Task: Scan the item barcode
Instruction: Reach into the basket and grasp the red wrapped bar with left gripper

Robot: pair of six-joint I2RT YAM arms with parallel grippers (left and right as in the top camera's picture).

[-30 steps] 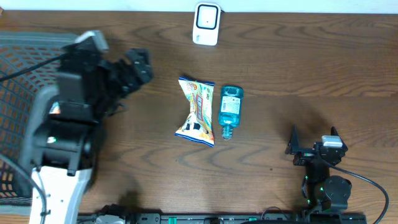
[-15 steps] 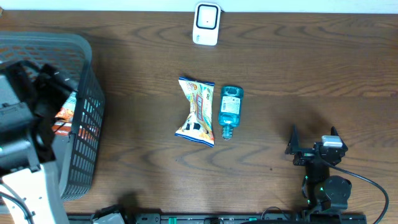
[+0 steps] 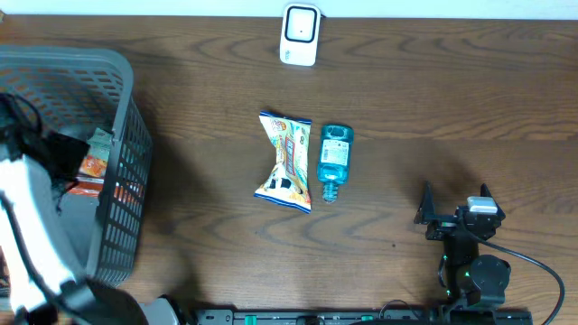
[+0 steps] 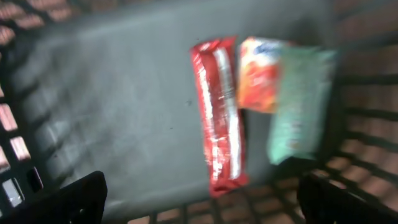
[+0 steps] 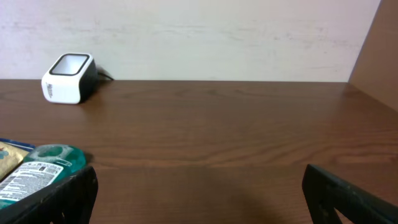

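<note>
Dark wood table, white wall along the far edge. The scanner (image 3: 300, 34) sits at 12 o'clock. A snack bag (image 3: 285, 161) and a blue bottle (image 3: 333, 161) lie side by side at centre, in the same spots as a second ago.

Change: the left arm (image 3: 27, 226) has swung from 10 o'clock, where it covered the basket's inner side, out to 9 o'clock. It now hangs over the basket (image 3: 122, 108). The left gripper (image 4: 199, 186) has its fingers wide apart with nothing between them, and its camera looks straight down at the basket floor. That view is blurred, so the arm is likely moving.

A red packet (image 4: 221, 115), an orange packet (image 4: 261, 74) and a green packet (image 4: 305, 106) lie there together. The red one is nearest the middle.

The right gripper (image 3: 454, 206) has not moved. It is parked at 4 o'clock with its fingers apart, holding nothing.

Judgement: this looks like the reach phase for an item from the basket, probably the red packet. No item is grasped yet, and nothing is near the scanner. The barcode side is not readable.
</note>
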